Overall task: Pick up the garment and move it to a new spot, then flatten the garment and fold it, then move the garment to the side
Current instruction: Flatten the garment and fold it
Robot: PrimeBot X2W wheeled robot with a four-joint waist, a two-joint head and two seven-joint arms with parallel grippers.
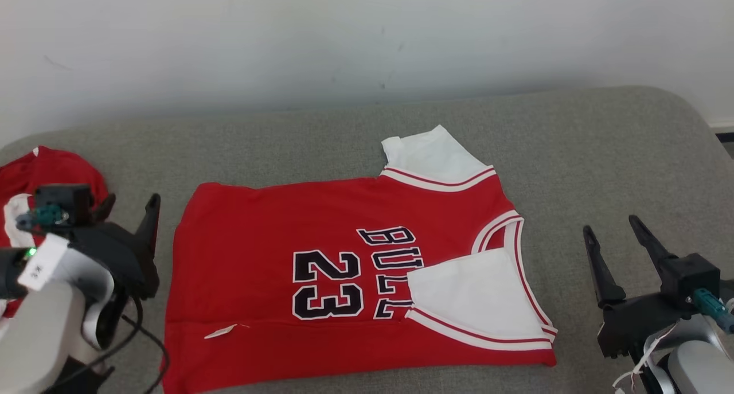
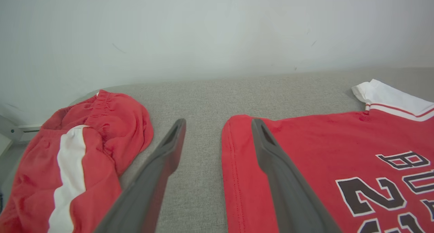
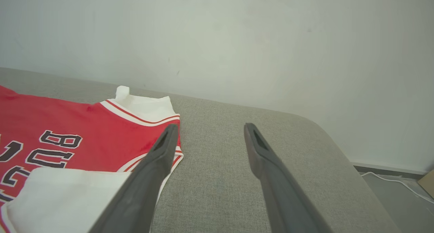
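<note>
Count: two claws of mine, four dark fingers, one jersey, one other red garment, two white sleeves, one tag.
Left claw (image 1: 131,202) (image 2: 218,121): my jaws stand wide apart and hold nothing.
Left claw, contact: in my left wrist view one finger (image 2: 281,172) crosses the jersey's hem edge and the other (image 2: 159,168) is over bare cushion; neither touches.
Right claw (image 1: 610,225) (image 3: 211,125): jaws spread just as wide, nothing between them.
Right claw, contact: it is over bare cushion, just beside the jersey's neck end.
Jersey (image 1: 258,233) (image 2: 322,141) (image 3: 51,117): red, lettered and numbered 23, lying flat between my two claws with its neck towards my right.
Sleeves: one (image 1: 470,296) is folded in over the chest, the other (image 1: 430,153) sticks out on the far side.
Tag (image 1: 221,331): small, white, on the jersey's near part.
Other garment (image 1: 57,164) (image 2: 101,124): crumpled, red with a white stripe, beyond my left claw, apart from the jersey.
Cushion (image 1: 602,153): grey fabric under both garments.
Wall (image 1: 367,38): pale, behind the cushion.
</note>
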